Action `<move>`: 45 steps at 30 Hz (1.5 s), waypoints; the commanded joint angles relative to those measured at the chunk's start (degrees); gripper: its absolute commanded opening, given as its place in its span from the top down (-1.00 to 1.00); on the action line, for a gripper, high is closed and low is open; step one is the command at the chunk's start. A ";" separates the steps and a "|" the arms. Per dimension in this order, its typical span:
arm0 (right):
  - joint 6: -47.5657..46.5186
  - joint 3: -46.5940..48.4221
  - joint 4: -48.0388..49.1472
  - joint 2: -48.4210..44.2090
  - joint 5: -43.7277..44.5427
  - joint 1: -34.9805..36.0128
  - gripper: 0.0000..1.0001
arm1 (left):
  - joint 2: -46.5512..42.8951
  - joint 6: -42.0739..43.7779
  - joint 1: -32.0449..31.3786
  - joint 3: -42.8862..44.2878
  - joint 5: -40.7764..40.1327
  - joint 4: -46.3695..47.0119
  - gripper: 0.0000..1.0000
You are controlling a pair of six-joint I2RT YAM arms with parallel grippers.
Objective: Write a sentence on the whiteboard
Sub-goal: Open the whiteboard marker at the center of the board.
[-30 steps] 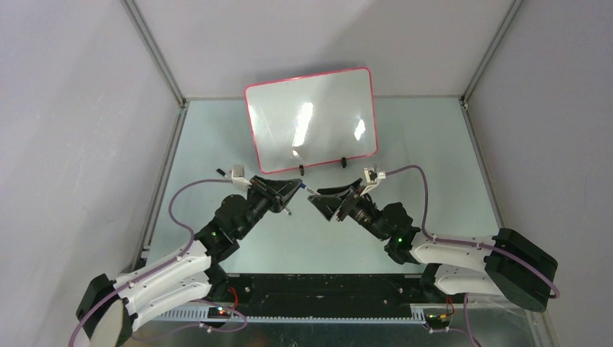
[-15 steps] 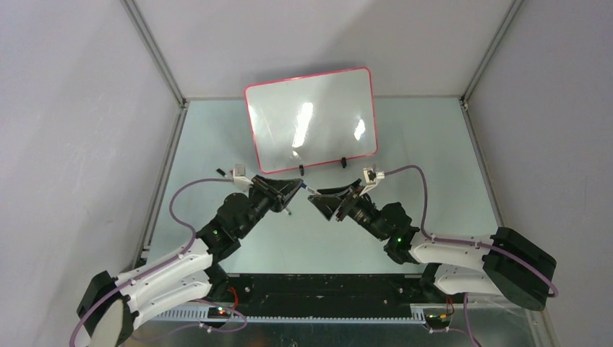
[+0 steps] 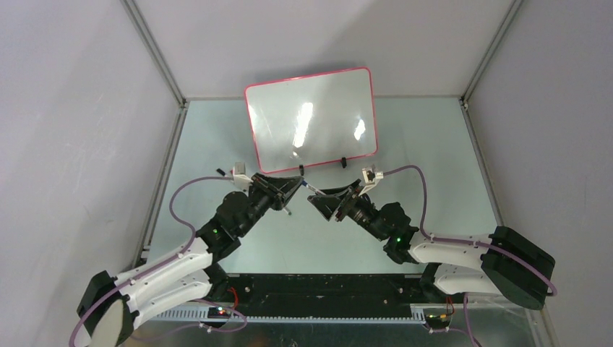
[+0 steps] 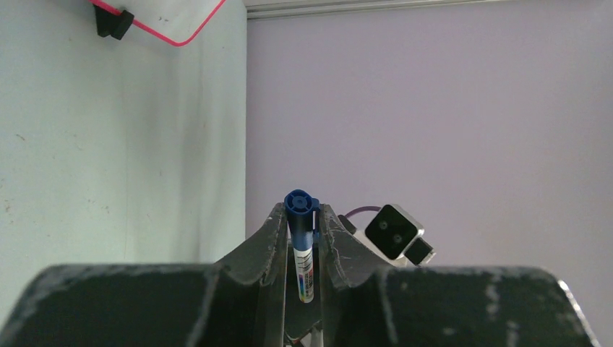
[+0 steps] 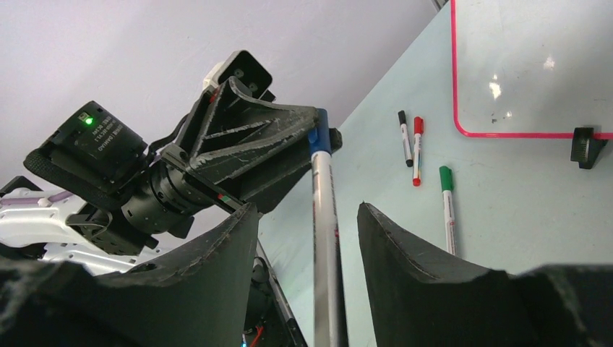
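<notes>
1. Whiteboard (image 3: 311, 119): large, glossy, white, rectangular, with rounded corners and a thin red-pink frame. You find it standing on two small black clip feet (image 3: 301, 172) at the far middle of the pale green surface (image 3: 434, 144), beyond both claws. Its face shows white with bright patches of glare.

2. Left claw (image 4: 300, 210): your left wrist view has its dark fingers (image 4: 271, 231) closed tight on the blue cap end of a white-barrelled marker (image 5: 325, 231).

3. Right claw (image 5: 307, 210): spread wide. The marker's barrel runs up between its two black fingers (image 5: 390, 246), with a clear gap on either side. It grips nothing.

4. Both claws meet tip to tip in front of the board's lower edge, near its feet, with the one marker bridging them.

5. Loose markers, three, lying flat on the surface in your right wrist view, near the board's framed corner: black-capped marker (image 5: 405, 137) and red-capped marker (image 5: 417, 150) just beside each other, green-capped marker (image 5: 447, 210) a little apart.
</notes>
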 commanded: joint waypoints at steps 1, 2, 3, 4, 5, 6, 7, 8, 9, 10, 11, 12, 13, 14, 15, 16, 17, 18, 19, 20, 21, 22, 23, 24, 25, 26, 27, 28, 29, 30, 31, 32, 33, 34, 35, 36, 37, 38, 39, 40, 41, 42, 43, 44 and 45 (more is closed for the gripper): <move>0.11 2.07 3.04 0.02 0.62 0.35 -0.13 | -1.13 0.86 -0.41 2.68 -0.58 1.10 1.00; 0.11 2.07 3.22 0.04 0.64 0.33 -0.10 | -0.94 0.73 -0.44 2.62 -0.56 1.15 1.00; 0.17 2.12 3.28 0.15 0.61 0.38 -0.07 | -0.84 0.66 -0.57 2.59 -0.60 1.52 1.00; 0.18 2.09 3.54 0.19 0.53 0.35 -0.05 | -0.54 0.57 -0.56 2.57 -0.52 1.80 1.00; 0.26 2.08 3.62 0.40 0.43 0.39 -0.03 | -0.33 0.54 -0.71 2.61 -0.49 2.14 1.00; 0.27 2.12 3.80 0.48 0.24 0.39 -0.02 | 0.05 0.51 -0.77 2.69 -0.36 2.36 1.00; 0.35 2.10 3.89 0.49 0.19 0.40 -0.01 | 0.19 0.46 -0.81 2.72 -0.28 2.44 1.00; 0.32 2.10 3.92 0.50 0.23 0.31 0.00 | 0.42 0.44 -0.81 2.71 -0.24 2.65 1.00; 0.30 2.13 3.88 0.50 0.23 0.38 0.01 | 0.50 0.45 -0.88 2.68 -0.16 2.76 1.00; 0.29 2.09 3.92 0.46 0.28 0.35 0.01 | 0.63 0.43 -0.90 2.71 -0.18 2.80 1.00; 0.29 2.08 3.99 0.39 0.35 0.39 0.02 | 0.65 0.42 -0.90 2.68 -0.21 2.79 1.00; 0.24 2.08 4.06 0.30 0.48 0.40 0.02 | 0.67 0.42 -0.95 2.62 -0.25 2.78 1.00; 0.22 2.07 4.09 0.23 0.58 0.36 0.04 | 0.63 0.46 -0.92 2.59 -0.27 2.74 1.00; 0.20 2.07 4.11 0.06 0.70 0.32 0.05 | 0.64 0.48 -0.91 2.51 -0.32 2.66 1.00; 0.15 2.07 4.12 0.06 0.83 0.36 0.07 | 0.53 0.54 -0.96 2.38 -0.38 2.59 1.00; 0.19 2.07 4.17 0.04 0.84 0.37 0.09 | 0.56 0.52 -1.03 2.30 -0.38 2.53 1.00; 0.19 2.10 4.25 0.01 0.94 0.34 0.13 | 0.56 0.44 -1.01 2.13 -0.48 2.57 1.00; 0.19 2.09 4.28 0.04 0.98 0.34 0.18 | 0.57 0.43 -1.13 2.08 -0.60 2.66 1.00; 0.19 2.08 4.30 0.04 0.91 0.37 0.20 | 0.63 0.36 -1.20 2.03 -0.63 2.68 1.00; 0.26 2.08 4.35 0.05 0.88 0.33 0.25 | 0.69 0.34 -1.22 1.99 -0.67 2.82 1.00; 0.32 2.07 4.45 0.15 0.90 0.38 0.28 | 0.79 0.33 -1.28 2.03 -0.71 2.86 1.00; 0.36 2.12 4.51 0.15 0.88 0.37 0.36 | 0.86 0.33 -1.33 2.08 -0.65 2.95 1.00; 0.41 2.09 4.66 0.22 0.90 0.34 0.40 | 0.96 0.37 -1.38 2.11 -0.64 3.00 1.00; 0.51 2.08 4.72 0.23 0.92 0.39 0.47 | 1.04 0.41 -1.44 2.16 -0.59 2.97 1.00; 0.60 2.08 4.73 0.28 0.89 0.39 0.50 | 1.14 0.41 -1.48 2.16 -0.57 3.02 1.00; 0.62 2.12 4.70 0.26 0.91 0.33 0.58 | 1.13 0.42 -1.47 2.14 -0.62 3.03 1.00; 0.61 2.09 4.63 0.07 0.95 0.32 0.62 | 1.05 0.37 -1.50 2.07 -0.67 2.97 1.00; 0.62 2.08 4.48 0.07 1.03 0.32 0.70 | 0.99 0.41 -1.52 2.01 -0.71 2.97 1.00; 0.63 2.08 4.35 -0.11 1.20 0.34 0.77 | 0.89 0.37 -1.52 1.92 -0.72 3.02 1.00; 0.68 2.07 4.05 -0.20 1.34 0.32 0.95 | 0.68 0.41 -1.48 1.89 -0.90 2.95 1.00; 0.71 2.07 3.74 -0.46 1.54 0.32 1.00 | 0.50 0.41 -1.50 1.83 -0.99 2.76 1.00; 0.67 2.10 2.58 -0.73 1.93 0.32 1.00 | 0.10 0.53 -1.52 1.76 -1.32 2.55 1.00; 0.71 2.09 1.82 -1.47 2.09 0.31 1.00 | -0.14 0.60 -1.48 1.60 -1.77 1.84 1.00; 0.72 2.10 0.41 -2.32 2.30 0.36 1.00 | -1.05 1.10 -1.51 1.51 -3.01 1.43 1.00; 0.68 2.09 -0.37 -2.67 2.37 0.32 1.00 | -1.55 1.46 -1.50 1.38 -3.71 0.09 1.00; 0.57 2.08 -1.92 -3.54 2.64 0.32 1.00 | -2.76 2.28 -1.51 1.41 -5.29 -0.81 1.00; 0.33 2.08 -2.76 -3.98 2.71 0.32 1.00 | -3.37 2.80 -1.45 1.42 -7.07 -2.84 1.00; 0.13 2.07 -4.95 -5.03 2.90 0.36 1.00 | -4.62 3.94 -1.40 1.47 -7.98 -4.89 1.00; -0.46 2.07 -6.17 -5.56 2.89 0.35 1.00 | -5.27 5.05 -1.21 1.49 -9.92 -5.89 1.00; -0.93 2.05 -9.08 -6.79 2.72 0.39 1.00 | -6.57 5.50 -1.06 1.46 -10.73 -7.98 1.00; -1.07 1.83 -12.20 -7.50 2.67 0.35 1.00 | -7.21 6.46 -0.07 1.40 -12.03 -9.06 1.00; -1.11 1.56 -13.48 -8.92 2.40 0.37 1.00 | -8.53 6.78 0.70 0.91 -12.40 -10.92 1.00; -1.12 0.47 -15.17 -9.70 2.20 0.30 1.00 | -9.11 7.15 2.46 0.60 -12.67 -11.76 1.00; -1.19 -0.26 -15.67 -11.26 1.65 0.31 1.00 | -10.34 7.26 3.59 -0.36 -12.41 -12.79 1.00; -1.02 -1.83 -16.53 -12.01 1.38 0.31 1.00 | -10.94 7.47 5.97 -0.83 -11.38 -13.05 1.00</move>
